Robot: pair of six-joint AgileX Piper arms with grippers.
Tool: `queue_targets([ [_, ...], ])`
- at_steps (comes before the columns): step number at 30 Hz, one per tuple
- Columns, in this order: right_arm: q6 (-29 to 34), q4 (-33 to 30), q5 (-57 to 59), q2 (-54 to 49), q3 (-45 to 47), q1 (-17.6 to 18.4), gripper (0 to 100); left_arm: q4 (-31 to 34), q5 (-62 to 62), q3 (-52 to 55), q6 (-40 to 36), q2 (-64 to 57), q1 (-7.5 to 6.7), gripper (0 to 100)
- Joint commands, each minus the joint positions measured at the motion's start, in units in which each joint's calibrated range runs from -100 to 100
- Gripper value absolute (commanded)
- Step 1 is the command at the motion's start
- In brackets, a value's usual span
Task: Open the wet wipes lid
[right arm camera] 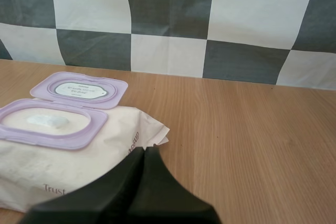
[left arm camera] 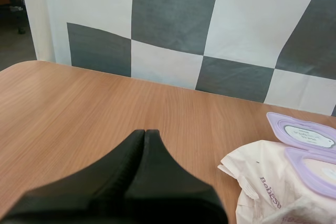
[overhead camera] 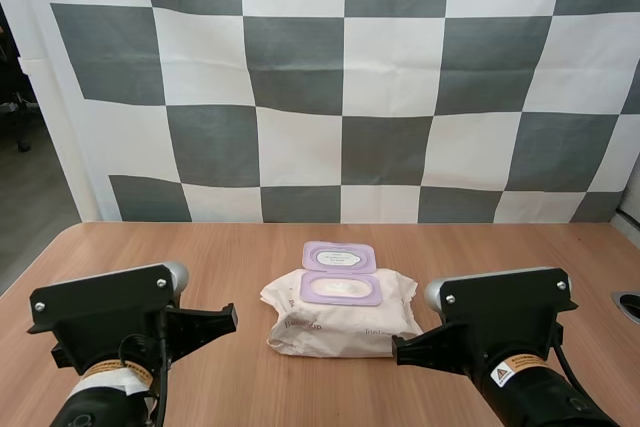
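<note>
Lid open, both jaws empty.
The left jaws are squeezed shut on nothing, near the pack of wet wipes point(overhead camera: 340, 325). It lies on the desk point(overhead camera: 200, 257) between both jaws, purple lid point(overhead camera: 339, 256) flipped back. The right jaws, shut too, hang close by; the job looks done.

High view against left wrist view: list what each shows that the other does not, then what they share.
High view, not left wrist view: the left arm and right arm flanking the pack of wet wipes, whose whole outline is in sight.
Left wrist view, not high view: the left gripper up close, its jaws lying together as one dark wedge.
Both: the wooden table and the pack on it, with its lilac lid flipped open.
</note>
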Motion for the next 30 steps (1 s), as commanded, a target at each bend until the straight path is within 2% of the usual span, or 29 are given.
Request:
queue_targets([
  [1, 0.0, 0.0, 0.0, 0.0, 0.0, 0.0, 0, 0.0, 0.1, 0.0, 0.1, 0.0, -0.02, 0],
  [11, 0.0, 0.0, 0.0, 0.0, 0.0, 0.0, 0, 0.0, -1.3, 0.0, 5.0, 0.0, -0.02, 0],
  [30, 0.0, 0.4, 0.0, 0.0, 0.0, 0.0, 0, -0.1, -3.3, 0.0, 5.2, 0.0, -0.02, 0],
])
